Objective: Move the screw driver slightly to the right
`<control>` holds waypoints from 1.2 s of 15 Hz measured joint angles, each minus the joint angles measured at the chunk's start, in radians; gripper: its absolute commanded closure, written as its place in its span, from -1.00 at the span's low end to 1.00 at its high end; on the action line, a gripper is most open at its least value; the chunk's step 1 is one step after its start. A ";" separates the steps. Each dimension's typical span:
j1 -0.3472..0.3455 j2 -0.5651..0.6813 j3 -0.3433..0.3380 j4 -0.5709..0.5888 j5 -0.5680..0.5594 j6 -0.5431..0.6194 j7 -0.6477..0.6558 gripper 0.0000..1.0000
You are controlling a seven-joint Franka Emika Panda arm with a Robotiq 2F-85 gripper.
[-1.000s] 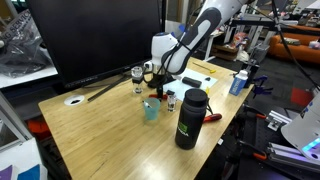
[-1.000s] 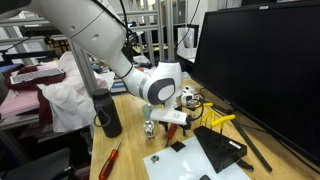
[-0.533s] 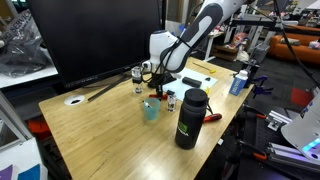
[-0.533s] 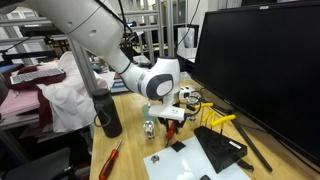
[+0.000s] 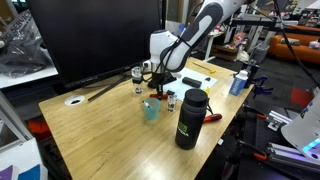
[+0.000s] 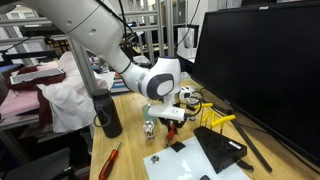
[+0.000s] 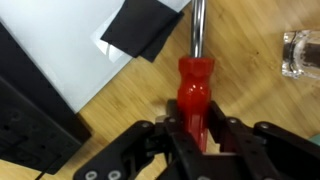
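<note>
Grip looks firm: the tool [image 7: 195, 128] is closed on the thick red handle of the screw driver [image 7: 194, 85], probably so that the slim piece cannot turn when it is carried. Its silver shaft points to 12 o'clock in the wrist view, over the wooden worktop [image 7: 270, 100]. A black sheet [image 7: 140, 30] lies at 11 o'clock and a glass jar [image 7: 300, 55] at 2 o'clock, so I think the sideways shift must stay short.
</note>
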 measured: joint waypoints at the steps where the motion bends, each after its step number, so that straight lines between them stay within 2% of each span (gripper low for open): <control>1: 0.003 -0.008 -0.001 -0.002 -0.003 0.000 0.013 0.84; 8: 0.053 -0.181 -0.001 -0.086 -0.007 0.000 0.129 0.84; 14: 0.042 -0.276 -0.016 -0.176 -0.006 -0.002 0.146 0.84; 18: 0.010 -0.350 -0.022 -0.265 0.075 -0.002 0.182 0.84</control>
